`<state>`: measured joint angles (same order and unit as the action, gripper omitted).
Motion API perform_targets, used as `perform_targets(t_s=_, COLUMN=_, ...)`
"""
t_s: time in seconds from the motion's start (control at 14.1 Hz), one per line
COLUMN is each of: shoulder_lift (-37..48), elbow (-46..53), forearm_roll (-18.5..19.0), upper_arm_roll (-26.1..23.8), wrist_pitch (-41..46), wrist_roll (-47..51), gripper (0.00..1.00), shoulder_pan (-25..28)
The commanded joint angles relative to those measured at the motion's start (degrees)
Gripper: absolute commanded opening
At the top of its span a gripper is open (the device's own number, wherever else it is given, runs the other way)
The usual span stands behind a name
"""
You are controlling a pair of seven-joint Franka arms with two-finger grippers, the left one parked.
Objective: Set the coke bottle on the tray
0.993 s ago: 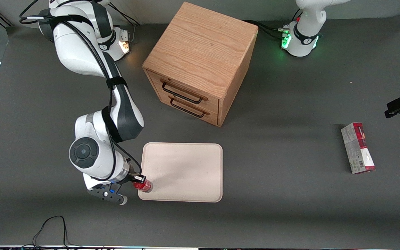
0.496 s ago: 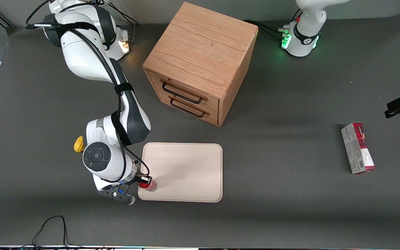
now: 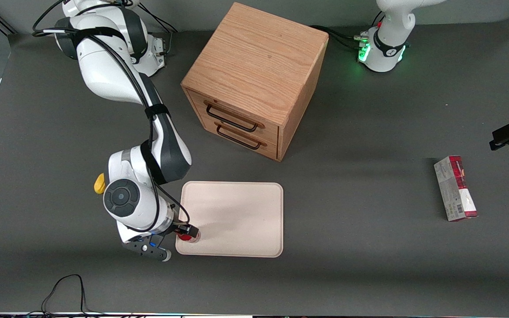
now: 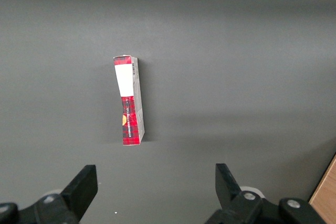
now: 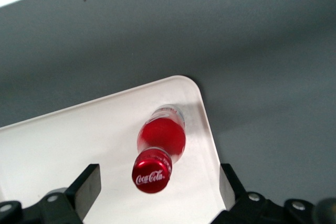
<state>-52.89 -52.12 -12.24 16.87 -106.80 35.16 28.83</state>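
The coke bottle [image 3: 188, 237], red with a red cap, stands upright on the beige tray [image 3: 241, 216], in the tray's corner nearest the front camera at the working arm's end. In the right wrist view the bottle [image 5: 160, 142] shows from above on the tray [image 5: 63, 145], close to its rim. My right gripper [image 3: 187, 231] is right above the bottle. It is open [image 5: 157, 182], its fingers [image 5: 86, 182] wide apart on either side of the cap and not touching it.
A wooden two-drawer cabinet [image 3: 254, 79] stands farther from the front camera than the tray. A yellow lemon-shaped object [image 3: 99, 183] lies beside my arm's wrist. A red-and-grey carton [image 3: 455, 188] lies toward the parked arm's end, also in the left wrist view [image 4: 129, 100].
My arm moved sideways toward the tray with the bottle, from the tray's edge to over its corner. The lemon came into sight as the arm shifted.
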Motion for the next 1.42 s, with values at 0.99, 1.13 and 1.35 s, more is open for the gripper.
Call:
perform_targets(t_s=0.99, shoulder_lift=57.54, elbow=-51.51, forearm_roll=10.39, upper_arm_roll=-11.76, wrist_pitch=10.74, wrist_roll=-27.43, gripper=1.00, shoulder_pan=-21.79)
perform_targets(t_s=1.13, shoulder_lift=57.90, elbow=-50.46, forearm_roll=10.30, upper_arm_roll=-12.03, wrist_pitch=11.61, wrist_roll=-27.43, gripper=1.00, shoulder_pan=-23.37)
perform_targets(t_s=1.35, shoulder_lift=57.81, elbow=-49.48, forearm_roll=10.30, upper_arm_roll=-15.97, wrist_pitch=12.41, wrist_roll=-31.20, gripper=1.00, shoulder_pan=-26.97)
